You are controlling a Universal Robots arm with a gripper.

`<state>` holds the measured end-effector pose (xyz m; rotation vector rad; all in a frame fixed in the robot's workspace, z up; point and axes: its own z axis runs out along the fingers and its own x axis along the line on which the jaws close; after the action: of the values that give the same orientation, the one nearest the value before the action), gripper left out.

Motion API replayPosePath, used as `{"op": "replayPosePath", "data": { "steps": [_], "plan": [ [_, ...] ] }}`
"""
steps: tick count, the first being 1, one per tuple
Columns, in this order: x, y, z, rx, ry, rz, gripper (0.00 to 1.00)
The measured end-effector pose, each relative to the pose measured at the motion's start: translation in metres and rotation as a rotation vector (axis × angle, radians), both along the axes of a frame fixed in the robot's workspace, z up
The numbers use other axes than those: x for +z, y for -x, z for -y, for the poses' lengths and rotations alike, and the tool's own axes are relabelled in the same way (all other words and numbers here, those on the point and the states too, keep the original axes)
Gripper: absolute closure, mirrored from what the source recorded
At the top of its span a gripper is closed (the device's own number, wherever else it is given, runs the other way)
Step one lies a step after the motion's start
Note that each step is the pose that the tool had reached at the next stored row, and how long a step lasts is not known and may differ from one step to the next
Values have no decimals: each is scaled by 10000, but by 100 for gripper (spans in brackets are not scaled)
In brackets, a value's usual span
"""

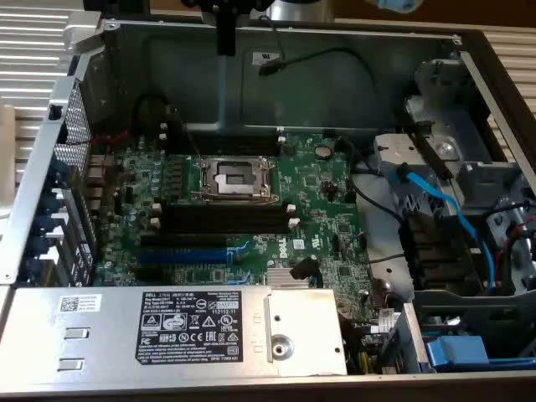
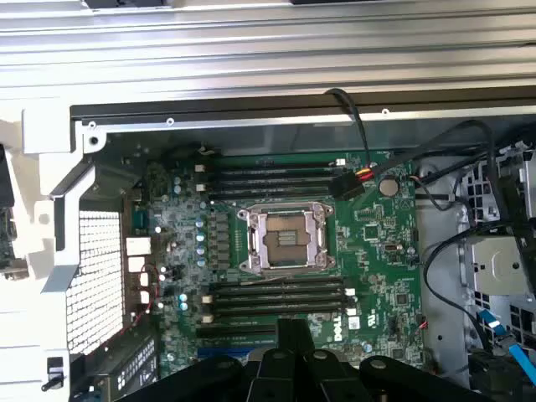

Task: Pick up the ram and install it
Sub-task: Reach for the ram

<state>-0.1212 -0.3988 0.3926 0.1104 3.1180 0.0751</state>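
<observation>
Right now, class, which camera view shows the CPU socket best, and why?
The wrist view: the CPU socket sits near mid-frame, seen almost straight down, with its metal frame and open centre plain. The exterior view shows the same CPU socket at a slant.

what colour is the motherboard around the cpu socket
Green. The motherboard around the cpu socket shows best in the wrist view.
</observation>
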Motion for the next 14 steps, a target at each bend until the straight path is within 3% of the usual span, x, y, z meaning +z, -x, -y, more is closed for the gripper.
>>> {"op": "replayPosePath", "data": {
  "steps": [14],
  "plan": [
    [2, 8, -4, -1, 1, -2, 90]
  ]
}}
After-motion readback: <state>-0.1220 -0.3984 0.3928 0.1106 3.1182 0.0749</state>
